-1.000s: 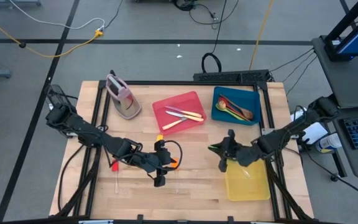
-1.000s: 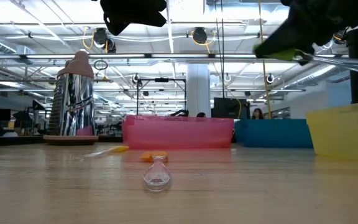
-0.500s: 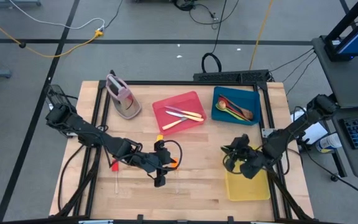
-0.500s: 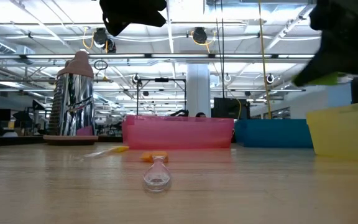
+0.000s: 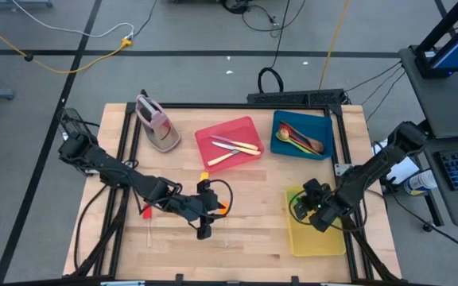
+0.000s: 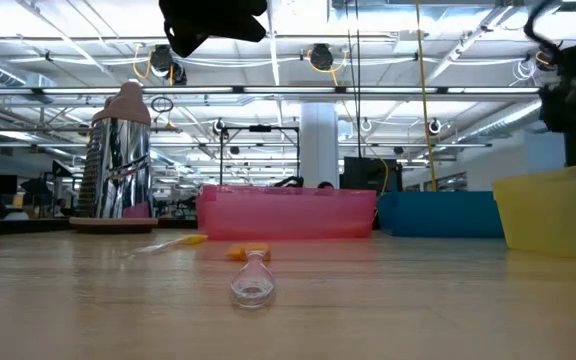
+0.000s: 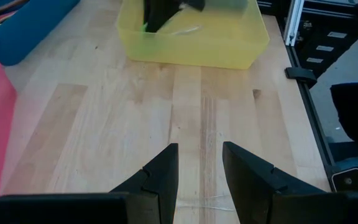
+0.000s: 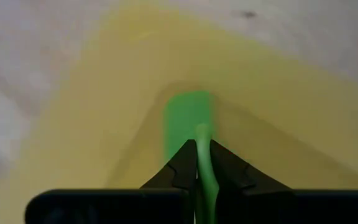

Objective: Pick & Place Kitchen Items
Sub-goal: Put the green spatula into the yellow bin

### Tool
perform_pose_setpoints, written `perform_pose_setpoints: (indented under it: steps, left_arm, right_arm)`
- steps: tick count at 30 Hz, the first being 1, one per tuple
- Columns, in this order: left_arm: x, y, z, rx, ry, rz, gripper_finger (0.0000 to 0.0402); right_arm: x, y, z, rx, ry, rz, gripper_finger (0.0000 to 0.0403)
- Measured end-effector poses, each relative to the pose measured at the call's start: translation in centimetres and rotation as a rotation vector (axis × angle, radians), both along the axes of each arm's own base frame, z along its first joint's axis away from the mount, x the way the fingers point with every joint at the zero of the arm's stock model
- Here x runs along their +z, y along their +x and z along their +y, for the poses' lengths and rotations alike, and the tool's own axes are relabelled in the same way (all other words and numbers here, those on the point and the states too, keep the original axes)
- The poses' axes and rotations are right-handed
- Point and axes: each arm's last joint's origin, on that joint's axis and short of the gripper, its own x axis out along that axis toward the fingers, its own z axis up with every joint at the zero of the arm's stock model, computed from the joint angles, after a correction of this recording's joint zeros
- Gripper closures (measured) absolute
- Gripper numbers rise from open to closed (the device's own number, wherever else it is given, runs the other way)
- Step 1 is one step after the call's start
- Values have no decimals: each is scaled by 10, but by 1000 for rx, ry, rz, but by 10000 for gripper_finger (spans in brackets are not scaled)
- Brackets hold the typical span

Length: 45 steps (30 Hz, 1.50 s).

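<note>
In the low view, the nearest thing on the desk (image 6: 418, 310) is a clear-handled utensil (image 6: 252, 280). It lies on the wood with its round transparent end toward the camera. Just behind it there is a small orange piece (image 6: 248, 253), and to the side a pale handle with a yellow tip (image 6: 173, 243) lies flat.

The left claw (image 5: 204, 230) hangs above the middle of the desk, over this clear-handled utensil. In the left wrist view its two fingers (image 7: 163, 171) stand apart with bare wood between them, so it is released and grasps nothing.

The right claw (image 5: 299, 208) is at the yellow tray (image 5: 324, 242), on the right side of the desk. In the right wrist view its fingers (image 8: 183, 167) are clenched on the thin stem of a green-headed utensil (image 8: 186, 123). The green head is low inside the tray, and I cannot tell if it touches the bottom.

Farther back, the red tray (image 5: 229, 144) holds cream-handled knives (image 5: 235, 145). Beside it, the blue tray (image 5: 301, 135) holds green and brown spoons (image 5: 300, 140). The pink-grey stand (image 5: 157, 123) is at the far left part of the desk, well apart from both claws.
</note>
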Motion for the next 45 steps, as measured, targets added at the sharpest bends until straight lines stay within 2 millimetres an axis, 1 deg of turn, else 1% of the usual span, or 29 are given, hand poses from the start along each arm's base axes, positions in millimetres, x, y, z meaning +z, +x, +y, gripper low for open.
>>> perform_pose_setpoints:
  steps: [3,8,12,19,23,28,34,42,45]
  left_arm:
    - [0,0,0,5,-7,1,273]
    - [0,0,0,12,-20,-3,273]
    - [0,0,0,13,-19,-4,273]
    - [0,0,0,12,-17,-4,273]
    - [0,0,0,11,-17,-4,273]
    - [0,0,0,11,-17,-5,273]
    - [0,0,0,10,-15,-5,273]
    - [1,0,0,10,-15,-5,273]
    - [1,0,0,11,-15,-5,273]
  right_arm:
    - [-10,-5,-5,-41,-10,14,382]
    - [-15,-7,-7,-48,-26,16,382]
    - [-16,-6,-6,-43,-13,4,369]
    - [-16,-5,-6,-17,-46,-20,340]
    - [-15,-4,-5,-11,-41,-31,333]
    - [-15,-1,-3,28,-41,-45,334]
    - [-11,7,4,154,-73,-111,347]
    - [8,18,12,276,-97,-295,353]
    - [12,20,14,313,-99,-328,353]
